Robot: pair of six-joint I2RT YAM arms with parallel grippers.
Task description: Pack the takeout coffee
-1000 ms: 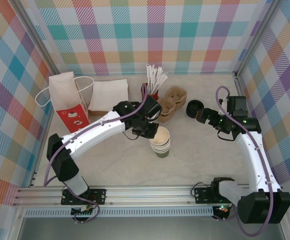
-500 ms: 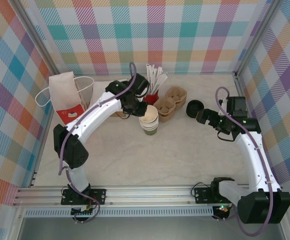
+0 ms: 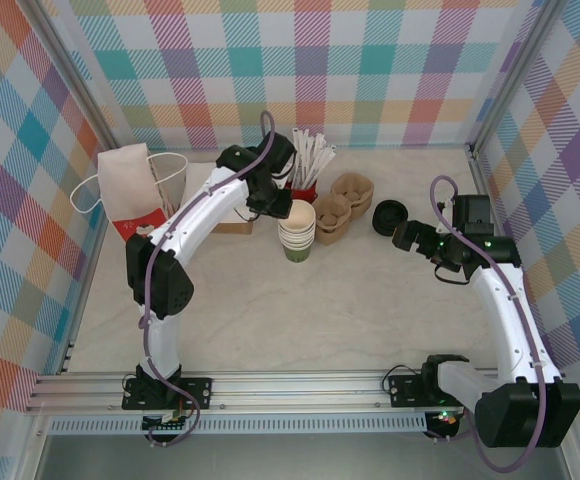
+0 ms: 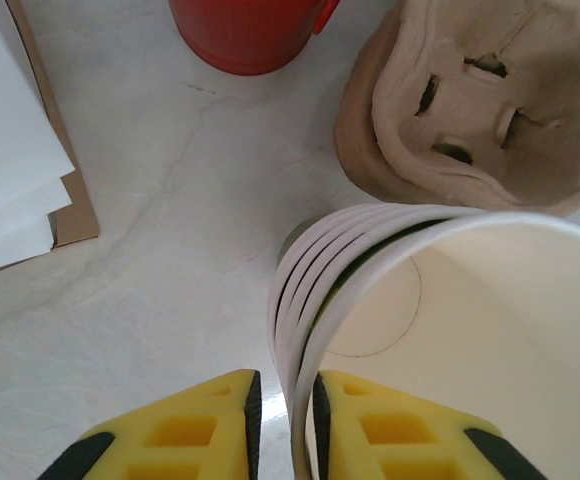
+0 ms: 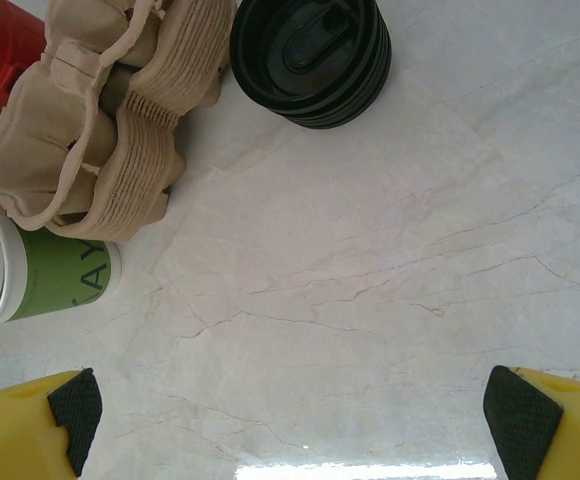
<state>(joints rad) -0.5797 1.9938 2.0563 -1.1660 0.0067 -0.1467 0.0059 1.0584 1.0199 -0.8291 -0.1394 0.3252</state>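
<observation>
The stack of olive paper cups (image 3: 296,232) stands at 8 o'clock of the ridged moulded-pulp carriers (image 3: 342,205). The left gripper (image 4: 284,430) straddles the top cup's thin rolled rim, jaws barely apart — pinching or not, I cannot tell. A crooked pull could crumple that rim or topple the smooth nested stack. The right gripper (image 5: 292,405) gapes wide — empty.
</observation>
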